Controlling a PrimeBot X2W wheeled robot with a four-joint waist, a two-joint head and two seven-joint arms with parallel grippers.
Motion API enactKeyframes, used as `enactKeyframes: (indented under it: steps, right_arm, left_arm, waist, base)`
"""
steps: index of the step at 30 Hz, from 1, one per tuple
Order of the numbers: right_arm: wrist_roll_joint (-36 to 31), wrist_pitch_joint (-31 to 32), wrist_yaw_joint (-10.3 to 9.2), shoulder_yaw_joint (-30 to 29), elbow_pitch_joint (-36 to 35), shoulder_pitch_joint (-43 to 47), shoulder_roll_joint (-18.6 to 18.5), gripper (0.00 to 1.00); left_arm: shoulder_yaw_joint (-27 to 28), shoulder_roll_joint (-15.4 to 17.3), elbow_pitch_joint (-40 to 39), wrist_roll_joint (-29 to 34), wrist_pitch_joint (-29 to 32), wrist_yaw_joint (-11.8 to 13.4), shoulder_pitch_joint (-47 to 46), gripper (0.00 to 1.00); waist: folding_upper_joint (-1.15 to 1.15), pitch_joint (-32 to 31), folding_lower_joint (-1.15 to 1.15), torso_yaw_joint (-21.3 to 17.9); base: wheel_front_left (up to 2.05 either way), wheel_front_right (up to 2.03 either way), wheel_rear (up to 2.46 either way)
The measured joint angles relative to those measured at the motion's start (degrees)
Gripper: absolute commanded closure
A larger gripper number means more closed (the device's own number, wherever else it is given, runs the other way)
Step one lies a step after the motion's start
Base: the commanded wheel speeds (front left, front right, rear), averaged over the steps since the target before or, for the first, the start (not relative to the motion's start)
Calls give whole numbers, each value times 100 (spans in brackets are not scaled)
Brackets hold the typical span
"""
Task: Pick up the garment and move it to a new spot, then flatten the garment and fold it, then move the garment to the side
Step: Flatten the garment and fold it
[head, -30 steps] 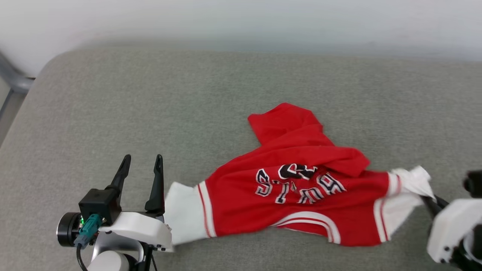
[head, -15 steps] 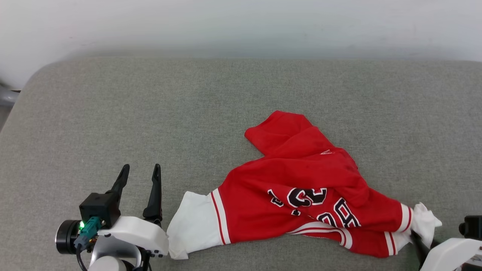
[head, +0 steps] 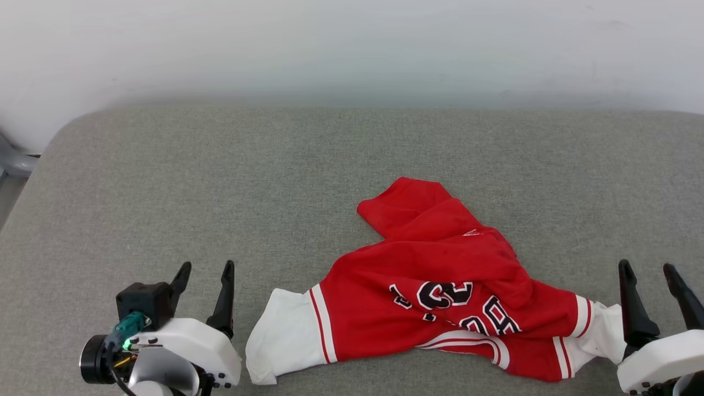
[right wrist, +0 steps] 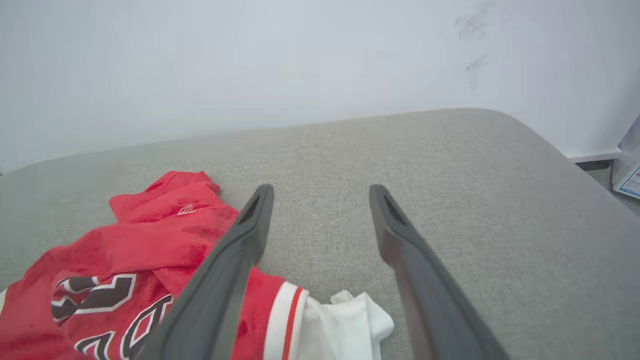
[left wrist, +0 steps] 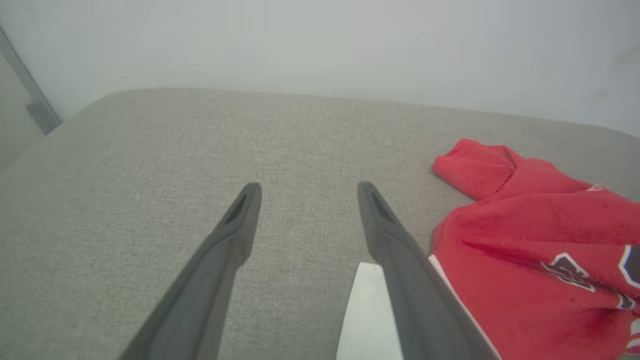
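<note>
Head view: the crumpled red-and-white jersey garment (head: pixel 440 275) lies free between the open, empty left hand (head: pixel 208 265) and right hand (head: pixel 645 265), so flattening seems next, needing grips on both white ends.

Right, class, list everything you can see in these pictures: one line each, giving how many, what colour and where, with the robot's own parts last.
garment: one, red with white panels and black letters, crumpled on the cushion, right of centre.
cushion: one, grey, under the garment, across the whole head view.
wall: one, pale, behind the cushion.
bar: one, grey, past the cushion's far left corner.
paper: one, white with blue print, possibly a packet, beyond the cushion's right edge.
left fingers: two, dark, open, lower left, beside the garment's white left end.
right fingers: two, dark, open, lower right, at the garment's white right end.
</note>
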Motion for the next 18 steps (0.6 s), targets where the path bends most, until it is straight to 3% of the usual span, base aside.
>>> enactKeyframes:
  steps: [9, 18]
  right_arm:
    - [-160, -374, 0, 645, -676, 87, 14, 0]
    - [-41, -456, 0, 1089, -684, 91, 18, 0]
  left_arm:
    - [-218, 627, -232, -508, 1768, -380, -206, 0]
    - [-889, 1111, -58, -739, 3504, -825, -338, 0]
  waist:
    - [0, -15, 0, -175]
    - [0, 280, 0, -498]
  base:
    - [0, 0, 0]
    - [0, 0, 0]
